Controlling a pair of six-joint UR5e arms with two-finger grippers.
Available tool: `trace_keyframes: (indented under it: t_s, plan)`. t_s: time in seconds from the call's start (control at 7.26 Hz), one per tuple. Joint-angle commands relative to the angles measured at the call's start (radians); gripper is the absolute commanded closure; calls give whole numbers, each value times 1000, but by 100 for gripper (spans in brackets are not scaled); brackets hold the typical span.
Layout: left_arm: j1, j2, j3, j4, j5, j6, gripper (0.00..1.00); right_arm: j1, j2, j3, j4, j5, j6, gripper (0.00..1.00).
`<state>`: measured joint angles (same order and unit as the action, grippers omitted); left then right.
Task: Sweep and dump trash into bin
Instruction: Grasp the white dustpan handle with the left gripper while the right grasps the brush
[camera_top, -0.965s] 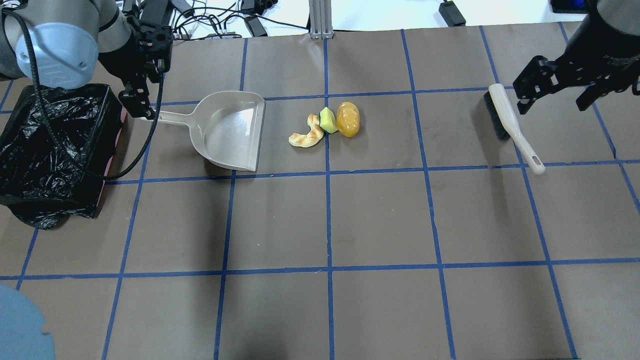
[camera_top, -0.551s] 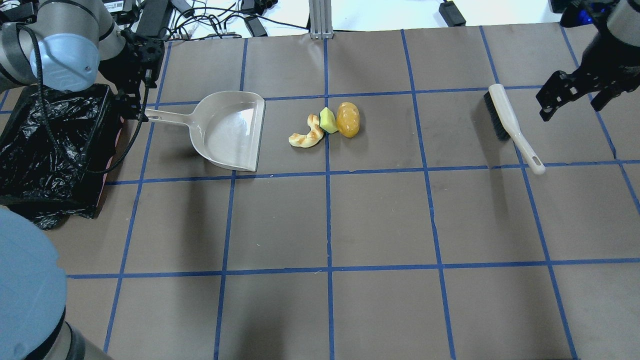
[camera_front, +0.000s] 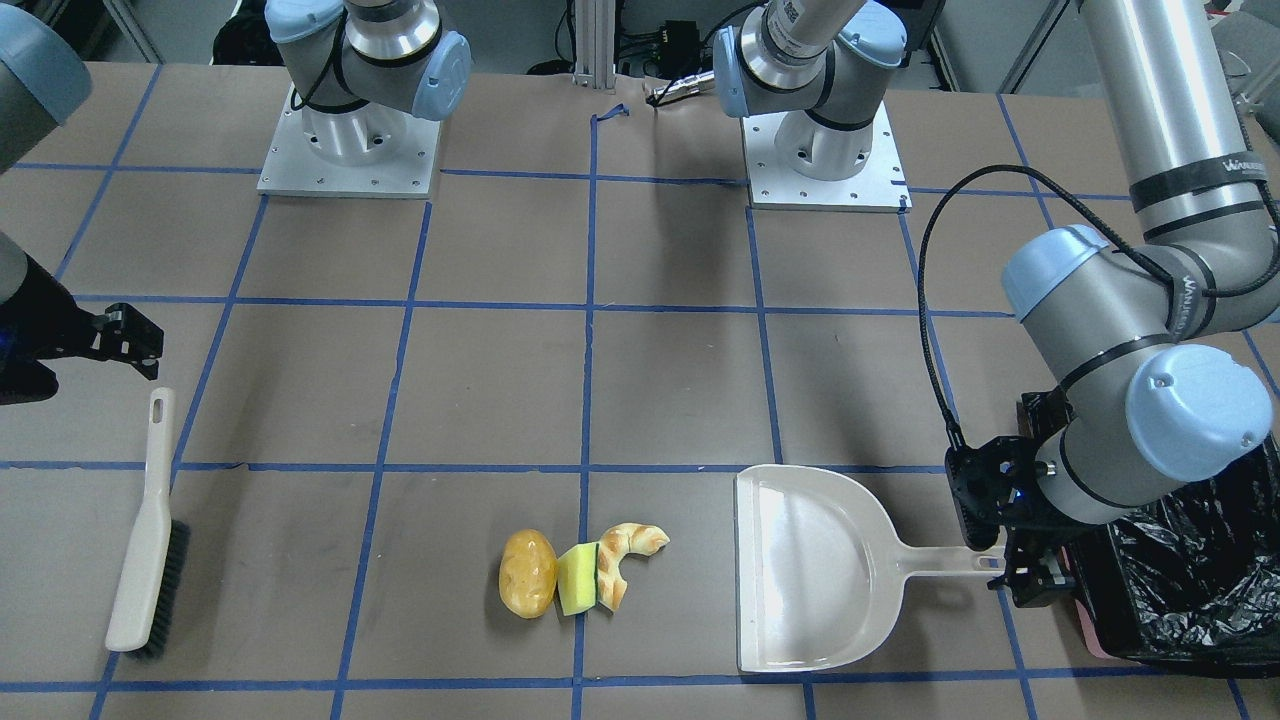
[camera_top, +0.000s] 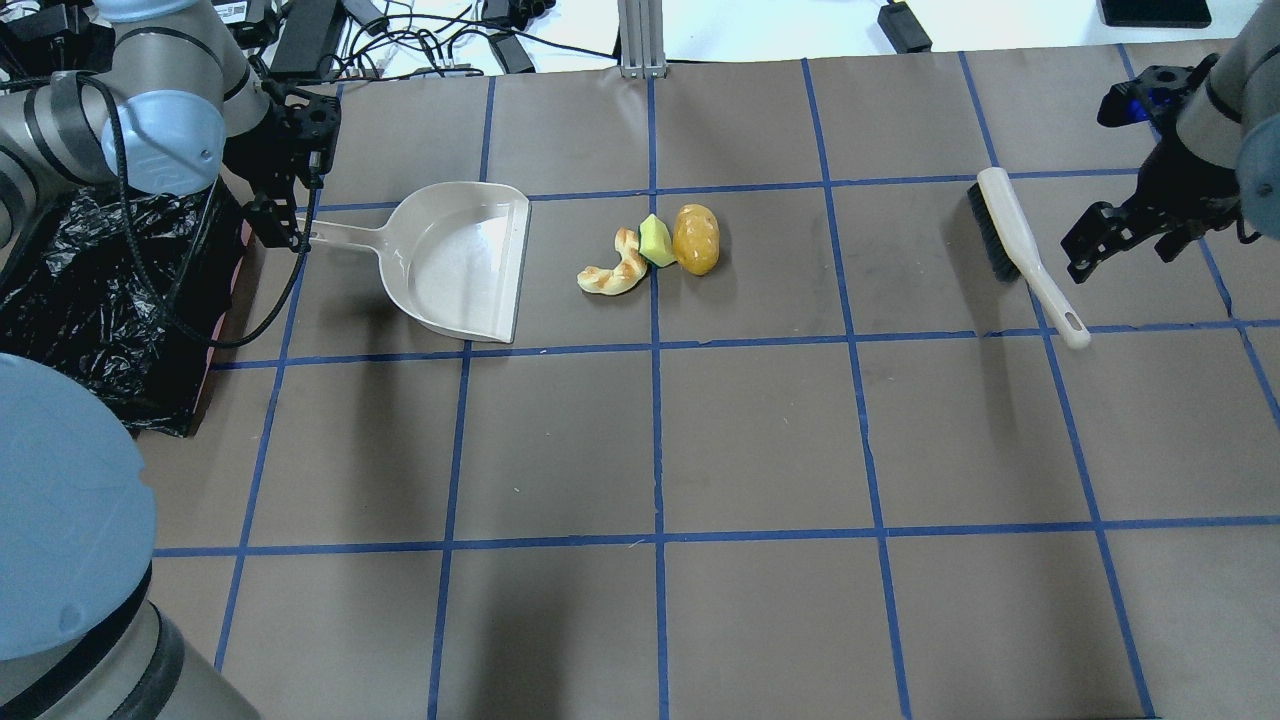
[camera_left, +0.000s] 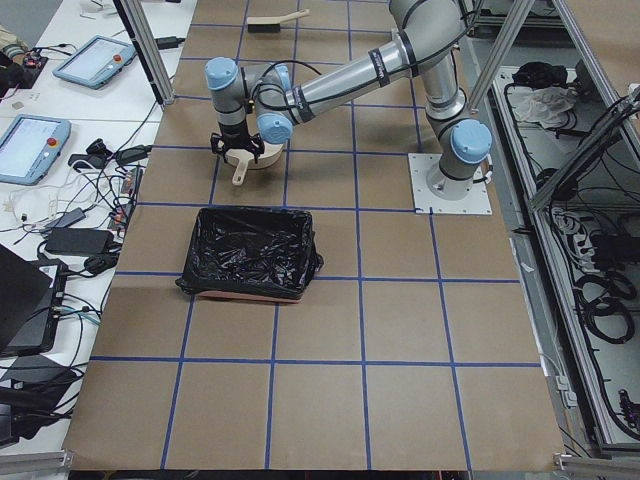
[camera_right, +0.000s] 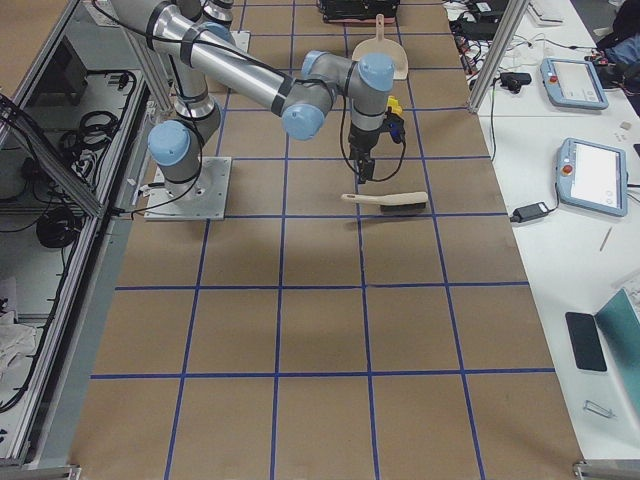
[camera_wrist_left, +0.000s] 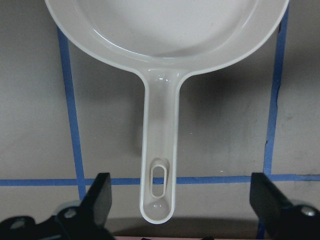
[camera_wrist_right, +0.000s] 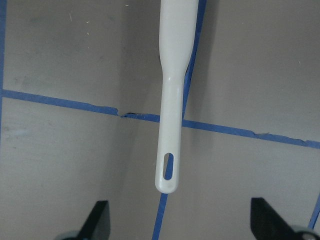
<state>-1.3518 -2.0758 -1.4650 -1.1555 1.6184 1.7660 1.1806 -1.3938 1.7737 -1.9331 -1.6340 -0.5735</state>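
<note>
The trash lies mid-table in a row: a tan croissant piece, a yellow-green sponge and a golden potato lump. A beige dustpan sits left of them, its mouth facing them. My left gripper is open, and in the left wrist view its fingers stand wide either side of the dustpan handle's end. The bin, lined with a black bag, is beside it. My right gripper is open beside the handle of a white brush, with its fingers wide of the handle tip.
Cables and power bricks lie past the far table edge. An aluminium post stands at the far middle. The two arm bases sit on the robot's side. Blue tape lines grid the brown table.
My right gripper has moved from beside the brush head toward the near side, to the brush handle. My left gripper has shifted and come down at the dustpan handle's end. Nothing is gripped.
</note>
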Motion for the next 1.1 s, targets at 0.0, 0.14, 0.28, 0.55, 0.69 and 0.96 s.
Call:
trace_keyframes:
  t_s: [0.0, 0.14, 0.28, 0.55, 0.69, 0.96]
  plan:
    - [-1, -30, -8, 36, 0, -5, 3, -2, 76, 9, -52, 23, 4, 0]
    - [0, -32, -14, 36, 1, -3, 4, -2, 99, 9, -67, 22, 6, 0]
    - [0, -43, -14, 36, 0, -3, 4, -4, 125, 9, -70, 22, 9, 0]
    - [0, -61, -14, 51, 0, -3, 5, -4, 160, 9, -69, 22, 26, 3]
    - [0, -61, -14, 51, 0, -5, 6, -4, 173, 9, -67, 20, 40, 4]
    - [-6, -64, -27, 69, 1, -3, 22, -4, 187, 9, -66, 20, 73, 11]
